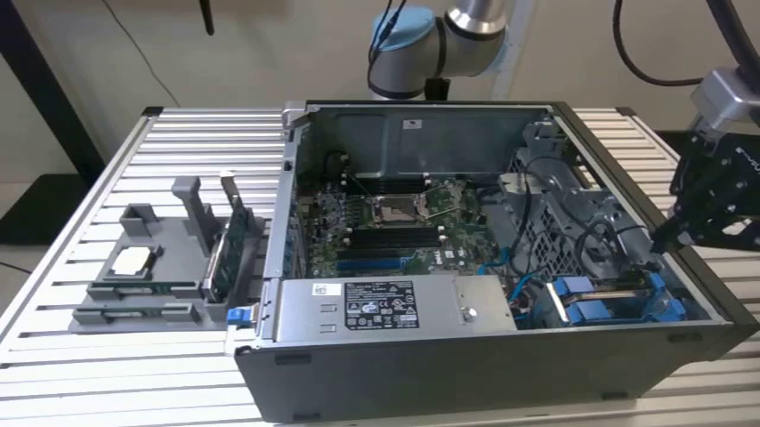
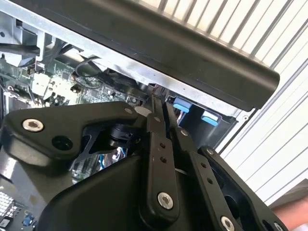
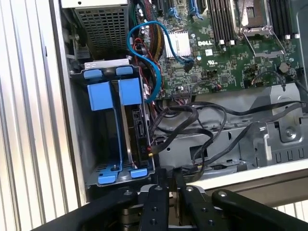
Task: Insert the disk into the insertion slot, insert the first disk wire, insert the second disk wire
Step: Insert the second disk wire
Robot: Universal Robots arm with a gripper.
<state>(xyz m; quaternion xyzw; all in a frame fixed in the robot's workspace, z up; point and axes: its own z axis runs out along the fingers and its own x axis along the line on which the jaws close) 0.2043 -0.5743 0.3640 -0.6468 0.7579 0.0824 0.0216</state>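
Note:
The disk point(image 3: 136, 129) sits edge-on in the insertion slot point(image 3: 107, 179), a grey bay with blue rails and blue carrier tabs point(image 3: 131, 90). In the exterior view the same bay point(image 1: 608, 301) lies at the case's near corner on the exterior view's right. My black gripper point(image 1: 660, 242) hangs over the case wall beside the bay. Its fingers stand close together in both wrist views point(image 3: 168, 174) point(image 2: 162, 103). A bundle of black disk wires point(image 3: 192, 122) runs from the board right up to the fingertips, and one wire end seems pinched between them. The disk's connector edge faces the wires.
A grey labelled power supply point(image 1: 386, 307) fills the case's near side. The green motherboard point(image 1: 398, 218) lies in the middle, with a blue cable point(image 3: 144, 45) looping over it. A grey parts holder point(image 1: 160, 267) stands on the slatted table point(image 1: 107, 365) at the exterior view's left.

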